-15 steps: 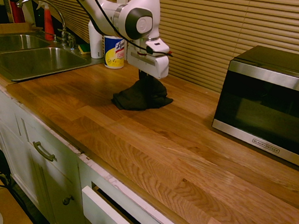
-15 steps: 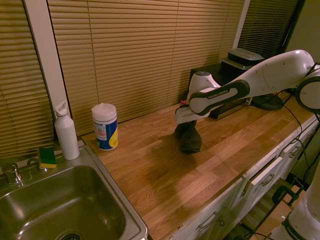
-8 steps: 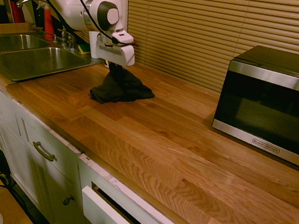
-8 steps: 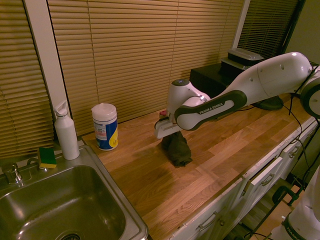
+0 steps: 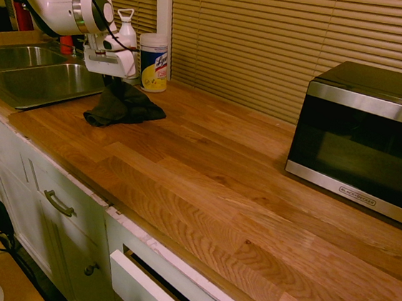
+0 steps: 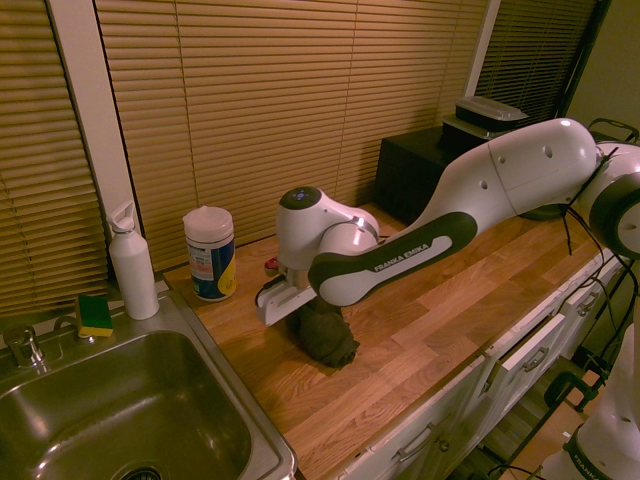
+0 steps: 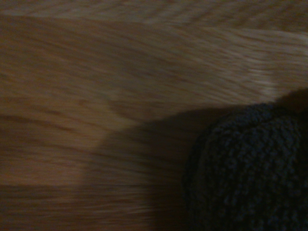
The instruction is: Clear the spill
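Note:
My gripper (image 5: 112, 76) is shut on a dark grey-black cloth (image 5: 123, 106), pinching its top while the rest drapes onto the wooden counter (image 5: 220, 174). It stands near the counter's sink end, just in front of the wipes canister. In the second exterior view the gripper (image 6: 296, 312) presses the bunched cloth (image 6: 325, 338) on the wood a short way from the sink's rim. The wrist view shows the knitted cloth (image 7: 250, 168) over blurred wood grain. The spill does not show in any view.
A steel sink (image 5: 36, 79) lies just beyond the cloth. A wipes canister (image 6: 210, 252), a white bottle (image 6: 132, 265) and a sponge (image 6: 95, 313) stand by the blinds. A microwave (image 5: 364, 135) sits at the far end of the counter.
The gripper has dragged the cloth along the counter from near the middle toward the sink, staying shut on it throughout.

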Motion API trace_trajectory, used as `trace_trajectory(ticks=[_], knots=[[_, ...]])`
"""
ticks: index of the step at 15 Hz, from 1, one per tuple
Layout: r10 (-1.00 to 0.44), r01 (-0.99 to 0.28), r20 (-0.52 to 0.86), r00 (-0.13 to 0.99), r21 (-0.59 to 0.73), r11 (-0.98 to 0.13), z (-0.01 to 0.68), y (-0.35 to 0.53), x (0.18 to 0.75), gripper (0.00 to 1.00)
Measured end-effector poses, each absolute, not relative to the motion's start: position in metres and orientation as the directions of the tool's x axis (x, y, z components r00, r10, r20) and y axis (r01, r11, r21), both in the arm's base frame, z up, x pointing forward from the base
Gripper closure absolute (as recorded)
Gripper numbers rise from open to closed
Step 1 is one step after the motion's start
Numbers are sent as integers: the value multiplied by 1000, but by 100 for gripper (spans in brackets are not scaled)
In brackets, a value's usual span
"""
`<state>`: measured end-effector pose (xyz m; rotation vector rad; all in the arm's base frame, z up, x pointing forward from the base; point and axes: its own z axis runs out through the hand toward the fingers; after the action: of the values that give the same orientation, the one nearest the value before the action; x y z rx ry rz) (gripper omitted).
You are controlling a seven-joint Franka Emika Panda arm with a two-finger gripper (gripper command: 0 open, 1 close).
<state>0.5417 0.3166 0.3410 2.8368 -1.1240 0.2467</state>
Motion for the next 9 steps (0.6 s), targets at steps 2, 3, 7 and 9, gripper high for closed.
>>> trace_trajectory(ticks=[2,3,7,9], knots=[[-650,-664,185,737,22,-747,341,352,537,100],[-641,-655,186,745,24,-755,340,367,533,100],[-623,-643,202,756,51,-764,336,393,534,0],[-613,-635,213,761,50,-771,335,399,534,0]])
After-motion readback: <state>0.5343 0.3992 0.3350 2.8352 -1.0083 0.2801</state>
